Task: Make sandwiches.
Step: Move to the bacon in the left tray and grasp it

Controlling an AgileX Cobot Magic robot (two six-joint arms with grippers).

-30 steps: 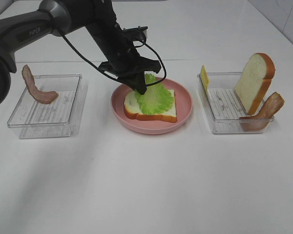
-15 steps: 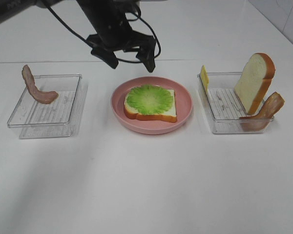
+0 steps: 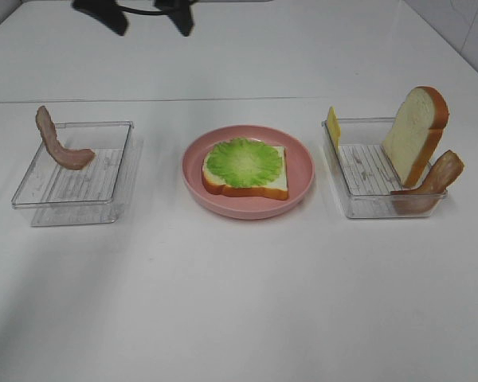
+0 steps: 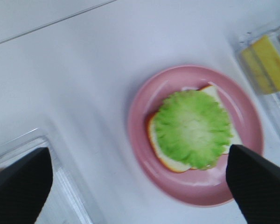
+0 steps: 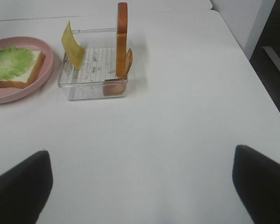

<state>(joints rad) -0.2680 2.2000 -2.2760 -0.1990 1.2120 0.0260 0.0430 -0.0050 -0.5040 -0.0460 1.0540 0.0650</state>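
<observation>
A sandwich base, a white bread slice (image 3: 271, 183) topped with a green lettuce leaf (image 3: 244, 161), lies on the pink plate (image 3: 301, 159). My left gripper (image 3: 147, 17) hangs open and empty high over the table's far side, apart from the plate. Its wrist view looks down on the lettuce (image 4: 192, 128) between the spread fingers (image 4: 18, 184). A second bread slice (image 3: 415, 131) stands upright in the right tray (image 3: 365, 203) with a bacon strip (image 3: 435, 178) and a cheese square (image 3: 333, 126). My right gripper (image 5: 140, 161) is open over bare table, short of that tray (image 5: 94, 81).
A clear tray (image 3: 72, 195) on the left holds another bacon strip (image 3: 58, 143) leaning over its far left corner. The table's right edge (image 5: 245, 56) runs beyond the right tray, with a dark gap past it.
My left gripper opened, left the lettuce lying flat on the bread, and rose up and back toward the far left. The right gripper has stayed put.
</observation>
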